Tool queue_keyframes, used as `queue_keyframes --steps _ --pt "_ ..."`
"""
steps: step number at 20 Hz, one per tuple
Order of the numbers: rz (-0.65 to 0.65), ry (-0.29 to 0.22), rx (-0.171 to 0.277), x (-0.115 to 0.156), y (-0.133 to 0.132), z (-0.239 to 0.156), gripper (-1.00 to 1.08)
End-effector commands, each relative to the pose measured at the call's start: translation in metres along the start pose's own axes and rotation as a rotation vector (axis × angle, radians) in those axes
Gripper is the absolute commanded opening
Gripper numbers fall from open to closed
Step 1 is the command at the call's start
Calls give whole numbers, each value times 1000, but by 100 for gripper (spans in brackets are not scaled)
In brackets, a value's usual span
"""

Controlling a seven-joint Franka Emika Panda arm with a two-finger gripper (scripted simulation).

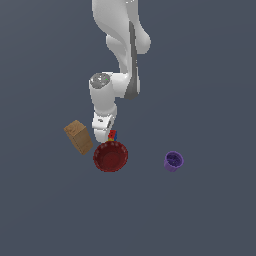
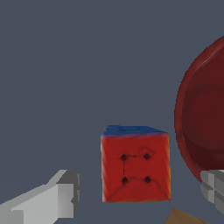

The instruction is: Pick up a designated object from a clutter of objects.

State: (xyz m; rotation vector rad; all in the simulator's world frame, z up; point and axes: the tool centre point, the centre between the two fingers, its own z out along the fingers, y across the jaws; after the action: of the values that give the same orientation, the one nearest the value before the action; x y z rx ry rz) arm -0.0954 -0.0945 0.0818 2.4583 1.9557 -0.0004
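The designated object, a small block point(image 1: 113, 135) with a red top and a blue side point(image 2: 135, 168), sits on the floor just behind the dark red bowl point(image 1: 110, 156). My gripper point(image 1: 106, 134) hangs low over the block. In the wrist view my gripper point(image 2: 138, 194) is open, its grey fingers point(image 2: 61, 197) standing on either side of the block with a gap to each. The bowl's rim point(image 2: 188, 113) curves close beside the block. The rest of the clutter of objects is a tan box point(image 1: 79, 137) and a purple cup point(image 1: 173, 161).
The tan box lies tilted on the exterior view's left of the bowl, and a corner of it point(image 2: 183, 217) shows in the wrist view. The purple cup stands apart on the exterior view's right. The floor point(image 1: 200, 75) is plain dark grey.
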Motion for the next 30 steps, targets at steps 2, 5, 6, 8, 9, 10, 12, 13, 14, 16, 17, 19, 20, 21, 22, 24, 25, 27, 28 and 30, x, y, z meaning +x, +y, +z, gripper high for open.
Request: queue_keyframes --steps 2,5,6,8,9,10,12,13,14,16,17,19,20,21,22,24,25,27,28,30 --pt "-1 0 1 0 -1 7 100" --pt "-2 1 1 0 -1 18 100" --pt "-2 1 1 0 -1 22 100" --pt "-3 1 1 0 -1 31 100" --pt "-3 1 1 0 -1 35 100" --pt "-4 0 1 0 -1 39 100" --pt "-4 0 0 0 -1 44 100" --pt "-4 0 0 0 -1 46 100" --pt "-4 0 0 0 -1 47 100" --pt "-4 0 0 0 -1 49 100" --pt "-4 0 0 0 0 48 100" --pt "-4 0 0 0 0 48 -100" --pt "-4 0 0 0 0 48 -100" --pt "-4 0 0 0 0 48 -100" --pt "-4 0 0 0 0 48 -100" --pt "-4 0 0 0 0 48 -100" --pt "-4 0 0 0 0 48 -100" --pt "-4 0 0 0 0 48 -100" --pt "-3 -1 -1 -1 0 47 -100" --pt "-3 -1 -1 0 0 46 -100"
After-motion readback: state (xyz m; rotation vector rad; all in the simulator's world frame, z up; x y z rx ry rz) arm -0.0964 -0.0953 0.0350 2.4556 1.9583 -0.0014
